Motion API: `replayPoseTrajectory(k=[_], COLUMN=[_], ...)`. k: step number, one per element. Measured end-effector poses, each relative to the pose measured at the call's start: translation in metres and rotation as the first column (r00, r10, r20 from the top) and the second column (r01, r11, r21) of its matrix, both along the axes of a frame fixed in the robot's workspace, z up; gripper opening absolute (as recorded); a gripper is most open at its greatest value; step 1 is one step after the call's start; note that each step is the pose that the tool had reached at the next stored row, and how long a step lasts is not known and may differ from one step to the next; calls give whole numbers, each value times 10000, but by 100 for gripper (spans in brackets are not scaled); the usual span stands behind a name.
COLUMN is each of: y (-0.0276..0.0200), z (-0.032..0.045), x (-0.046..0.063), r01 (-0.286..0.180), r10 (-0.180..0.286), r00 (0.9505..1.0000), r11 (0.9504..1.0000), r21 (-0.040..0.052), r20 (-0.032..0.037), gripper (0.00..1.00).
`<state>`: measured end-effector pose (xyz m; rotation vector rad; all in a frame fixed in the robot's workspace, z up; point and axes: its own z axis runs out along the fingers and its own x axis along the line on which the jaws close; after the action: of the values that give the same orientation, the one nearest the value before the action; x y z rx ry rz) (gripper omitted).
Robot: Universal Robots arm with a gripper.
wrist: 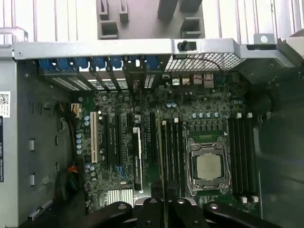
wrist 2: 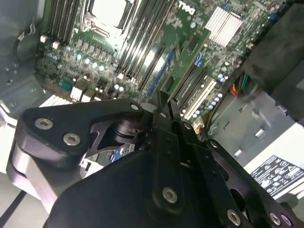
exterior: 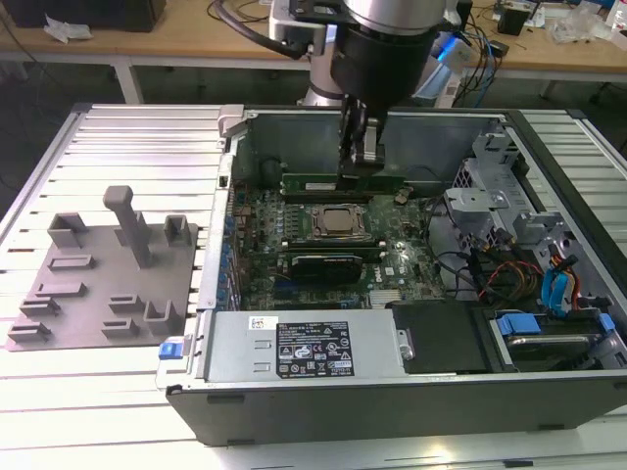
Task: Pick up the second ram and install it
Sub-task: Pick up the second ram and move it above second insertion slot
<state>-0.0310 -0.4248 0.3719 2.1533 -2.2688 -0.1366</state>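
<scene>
Computer case [exterior: 235, 382] is lying open. Processor [exterior: 338, 221] is sitting mid-board. Just behind it, gripper [exterior: 356, 176] is pinching the second ram [exterior: 309, 184] on edge, holding it along the memory slots; whether it is seated, cannot tell.

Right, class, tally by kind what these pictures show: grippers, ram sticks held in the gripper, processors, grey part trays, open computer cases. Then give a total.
gripper: 1
ram stick held in it: 1
processor: 1
grey part tray: 1
open computer case: 1
Total: 5
</scene>
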Motion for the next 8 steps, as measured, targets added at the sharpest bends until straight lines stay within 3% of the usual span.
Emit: replayPoseTrajectory(k=[8], y=[0], z=[-178], x=[110], r01=[0], r10=[0], r00=[10000], r11=[10000], r21=[1], r20=[-21], gripper=[11])
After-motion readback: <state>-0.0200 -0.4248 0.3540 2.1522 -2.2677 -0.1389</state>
